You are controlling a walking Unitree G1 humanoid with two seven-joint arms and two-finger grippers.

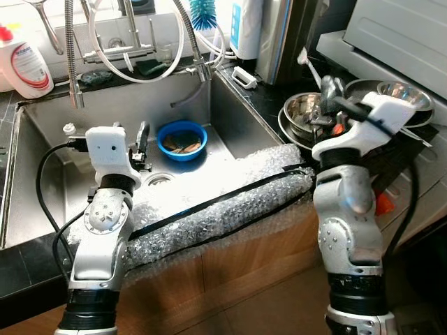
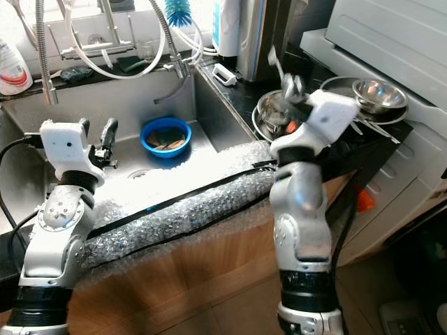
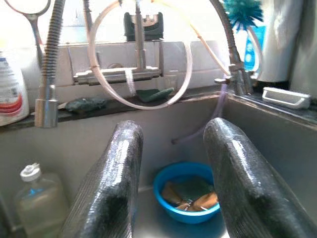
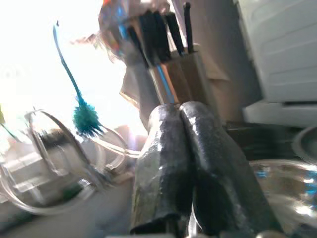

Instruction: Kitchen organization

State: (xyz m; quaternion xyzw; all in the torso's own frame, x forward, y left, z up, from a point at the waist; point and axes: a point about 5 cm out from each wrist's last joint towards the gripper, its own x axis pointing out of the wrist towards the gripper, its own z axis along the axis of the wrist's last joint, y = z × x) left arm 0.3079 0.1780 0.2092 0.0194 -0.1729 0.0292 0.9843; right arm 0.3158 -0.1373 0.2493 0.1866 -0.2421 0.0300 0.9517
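A stainless steel sink (image 1: 42,139) is sunk into a dark tabletop (image 1: 28,276), with a wooden cabinet front below. A strip of clear bubble wrap (image 1: 230,202) bound with black tape pads the sink's near edge. Inside the basin, toward its right wall, sits a round blue plastic bowl (image 1: 181,139) holding brownish scraps. A small clear bottle with a white cap (image 3: 34,198) stands at the basin's left side. Along the back edge run a chrome faucet with coiled spring hoses (image 1: 73,63), a white detergent bottle with a red label (image 1: 24,66) and a teal bottle brush (image 1: 204,12).

The left tool (image 1: 142,143) hangs over the basin just left of the blue bowl, its fingers (image 3: 111,183) spread apart. The right tool (image 1: 328,94) is raised above a stack of shiny steel bowls (image 1: 304,115) on the tabletop's right end, its fingers (image 4: 168,163) pressed together; whether anything is pinched between them cannot be told. A steel knife block (image 4: 171,59) stands behind.
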